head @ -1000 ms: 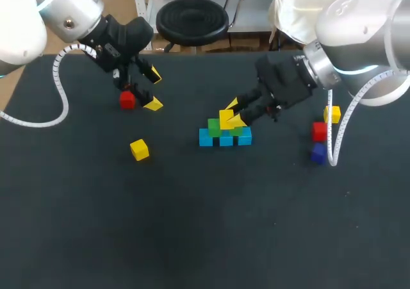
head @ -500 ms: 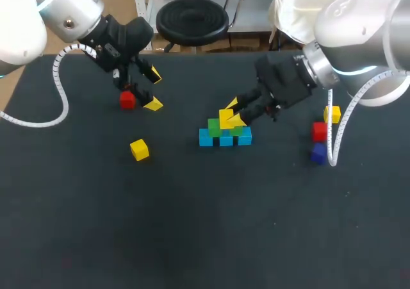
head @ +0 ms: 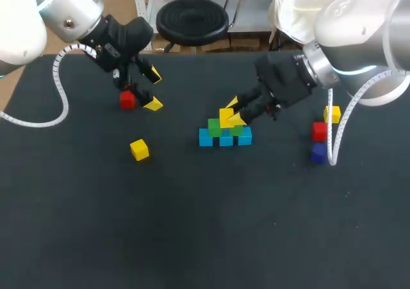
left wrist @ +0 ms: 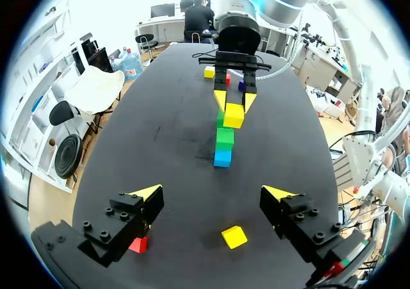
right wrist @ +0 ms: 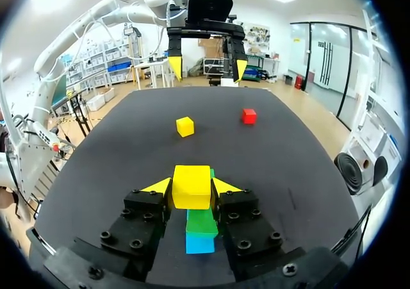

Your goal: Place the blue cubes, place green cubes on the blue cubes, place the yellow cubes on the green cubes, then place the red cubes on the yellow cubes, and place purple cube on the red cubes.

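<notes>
Right gripper [head: 232, 113] holds yellow cube [head: 225, 118] at the stack

Its fingers are clamped on the cube, directly over 2 green cubes [head: 214, 127] that sit on a row of 3 blue cubes [head: 225, 138]. The left gripper [head: 154, 91] hangs with fingers apart, just beside a red cube [head: 127, 100]. A loose yellow cube [head: 139, 149] lies nearby

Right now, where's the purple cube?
In the head view, the purple cube lies on the right side of the table, just on the near side of a red cube and well right of the stack.
</notes>
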